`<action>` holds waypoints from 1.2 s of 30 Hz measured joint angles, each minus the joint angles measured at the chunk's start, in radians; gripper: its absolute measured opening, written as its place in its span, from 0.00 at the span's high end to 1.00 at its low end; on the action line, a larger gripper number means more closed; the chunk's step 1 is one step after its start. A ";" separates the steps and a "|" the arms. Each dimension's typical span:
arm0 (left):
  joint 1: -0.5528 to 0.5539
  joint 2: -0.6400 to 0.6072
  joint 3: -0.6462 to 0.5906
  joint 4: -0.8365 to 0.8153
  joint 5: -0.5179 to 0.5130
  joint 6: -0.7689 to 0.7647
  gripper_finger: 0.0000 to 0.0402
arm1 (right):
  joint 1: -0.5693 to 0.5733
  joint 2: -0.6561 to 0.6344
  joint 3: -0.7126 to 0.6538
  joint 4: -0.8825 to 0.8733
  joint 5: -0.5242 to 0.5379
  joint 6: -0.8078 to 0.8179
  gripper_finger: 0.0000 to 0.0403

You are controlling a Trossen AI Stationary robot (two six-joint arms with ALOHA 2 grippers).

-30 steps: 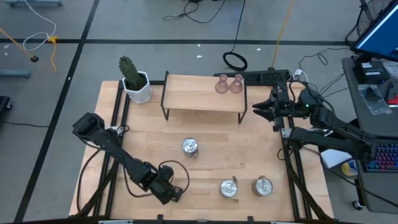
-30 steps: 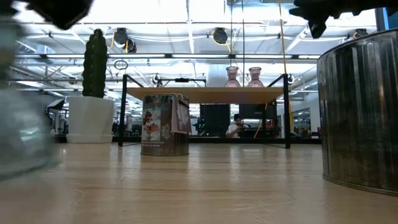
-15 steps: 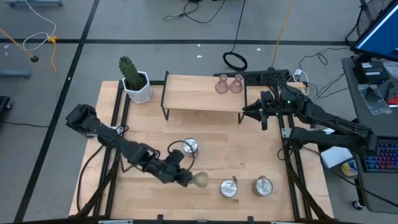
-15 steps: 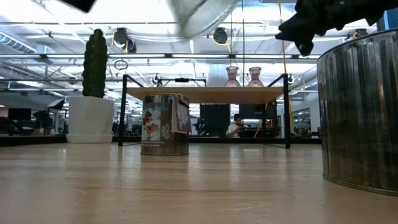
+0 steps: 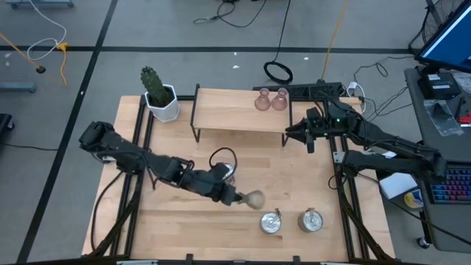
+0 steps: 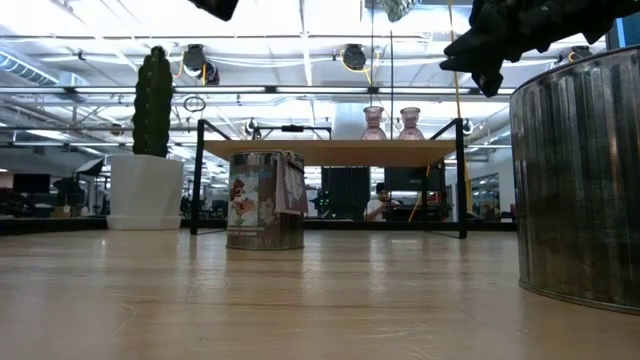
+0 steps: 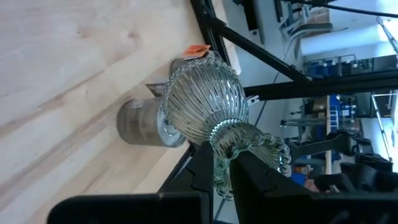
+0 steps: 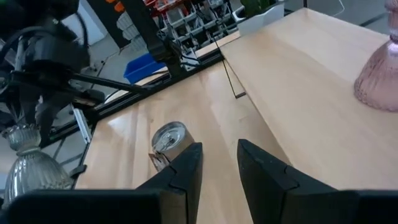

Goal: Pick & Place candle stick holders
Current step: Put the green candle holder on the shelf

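My left gripper [image 5: 237, 197] is shut on an olive-green ribbed glass holder [image 5: 255, 199], held above the table's middle. Two pinkish glass holders [image 5: 270, 99] stand on the wooden shelf [image 5: 228, 110] at the far side. One silver holder [image 5: 227, 174] stands mid-table, partly behind my left arm. Two more silver holders [image 5: 271, 222] [image 5: 311, 219] stand near the front right. My right gripper [image 5: 289, 132] is open and empty, hovering by the shelf's right end. My left gripper pinches the green holder's flared mouth end [image 7: 222, 163] between its two fingers [image 7: 202, 174]. The round body [image 7: 205, 102] sticks out beyond the fingertips toward the table's right. The holder lies roughly level, lifted clear of the table.
A white pot with a green cactus [image 5: 159, 94] stands at the far left, beside the shelf. The shelf stands on thin black legs [image 5: 195, 132]. Bare wood lies under and in front of the shelf. A black frame [image 5: 342, 191] runs along the table's right side.
My left gripper has lifted the green holder off the table's near left part. It has carried it up, toward the right and a little toward the far edge. My right gripper has gone a little toward the table's left, by the shelf's right end.
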 joint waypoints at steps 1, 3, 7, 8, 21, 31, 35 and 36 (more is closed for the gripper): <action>0.008 0.000 0.000 -0.005 0.010 0.006 0.94 | 0.003 0.000 0.000 0.000 -0.009 -0.017 0.77; 0.024 0.000 0.000 -0.009 0.024 0.021 0.94 | 0.007 0.000 0.000 0.000 -0.059 -0.063 0.77; 0.057 0.000 0.000 -0.005 0.034 0.041 0.94 | 0.035 0.000 0.000 0.000 -0.193 -0.145 0.77; 0.065 0.000 0.000 -0.008 0.038 0.042 0.94 | 0.048 0.001 0.000 0.001 -0.212 -0.157 0.77; 0.201 0.014 0.115 -0.162 0.049 0.230 0.94 | 0.331 0.136 0.017 0.147 -0.149 -0.250 0.76; 0.241 0.047 0.217 -0.271 0.037 0.328 0.94 | 0.437 0.268 0.167 0.159 0.044 -0.430 0.63; 0.244 0.058 0.225 -0.259 0.039 0.341 0.94 | 0.466 0.324 0.208 0.151 0.162 -0.485 0.54; 0.244 0.058 0.224 -0.275 0.043 0.343 0.94 | 0.470 0.339 0.220 0.146 0.197 -0.490 0.51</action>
